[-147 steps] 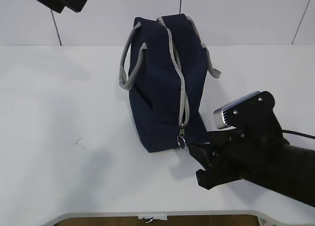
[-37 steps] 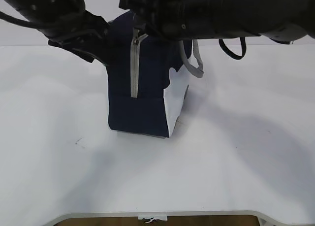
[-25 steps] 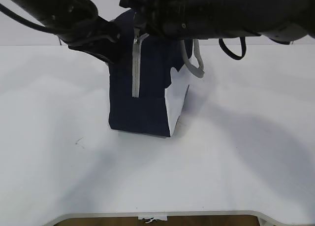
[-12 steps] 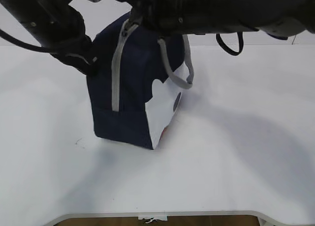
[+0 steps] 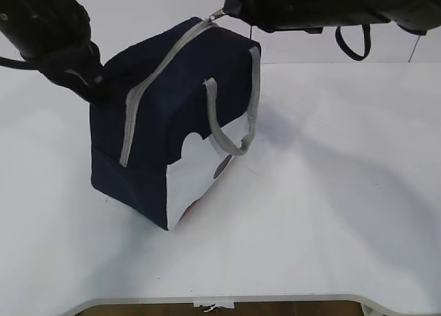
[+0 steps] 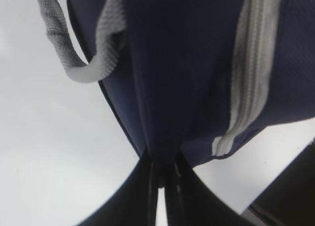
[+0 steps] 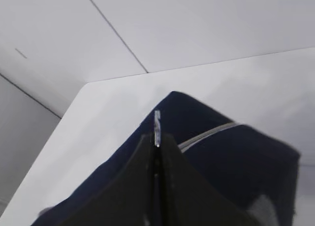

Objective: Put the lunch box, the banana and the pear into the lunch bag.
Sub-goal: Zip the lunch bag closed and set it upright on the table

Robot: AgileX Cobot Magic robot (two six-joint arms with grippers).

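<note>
Lunch bag, boxy navy fabric with grey zipper: since half a second ago tilted leftward; left gripper now clamps its fabric, right gripper pinches the zipper pull; zipper still closed

The right gripper has its two dark fingers pressed together, pinching a thin metal zipper pull whose tip pokes out just past the fingertips. Directly beyond and beneath the fingers bulges the lunch bag, navy fabric, with its grey zipper running off to the right (only a short stretch shows). Farther out lies the white table.
</note>
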